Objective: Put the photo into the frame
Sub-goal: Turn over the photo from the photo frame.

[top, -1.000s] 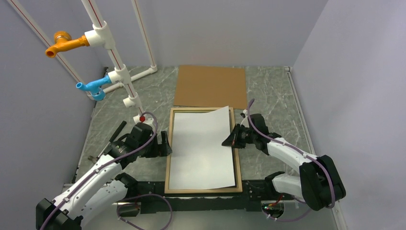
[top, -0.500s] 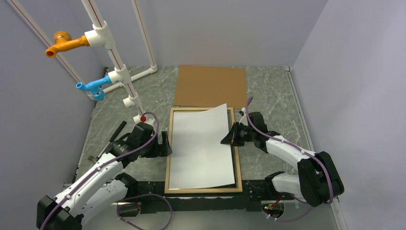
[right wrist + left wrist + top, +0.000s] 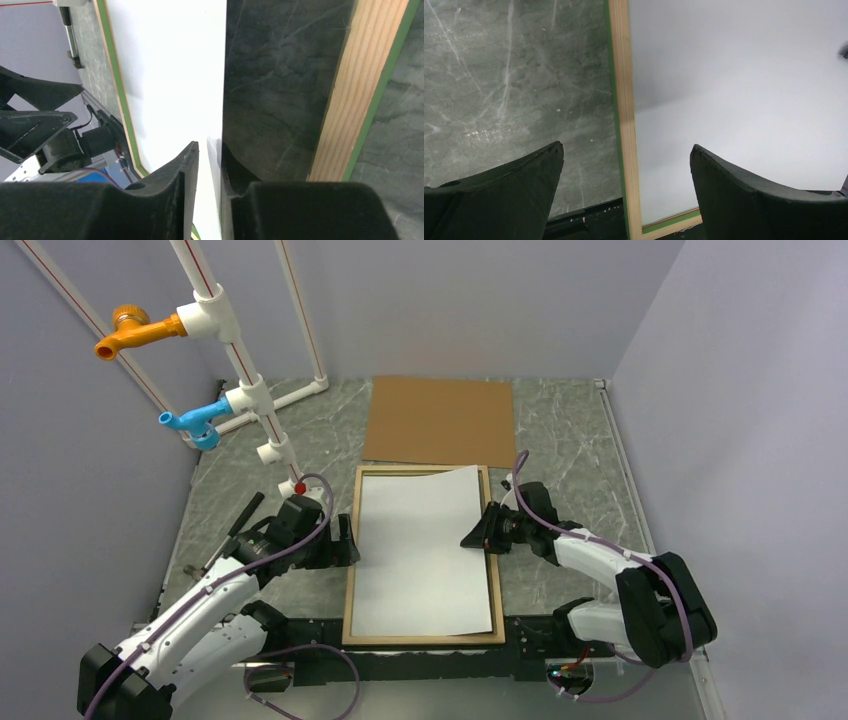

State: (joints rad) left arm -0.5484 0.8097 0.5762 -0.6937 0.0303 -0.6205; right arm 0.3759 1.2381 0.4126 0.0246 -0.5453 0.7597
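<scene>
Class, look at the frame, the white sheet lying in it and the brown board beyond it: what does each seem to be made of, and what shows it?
The frame: pale bare wood, grain showing, with a green, seemingly painted outer edge. The photo: probably thin paper, matte white back, its right edge slightly lifted. The backing board: flat matte brown, likely cardboard or fibreboard.

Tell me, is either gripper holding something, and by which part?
Left gripper: nothing. Right gripper straddles the right edge of the large white-backed paper photo, jaws slightly apart, so apparently not gripping it.
</scene>
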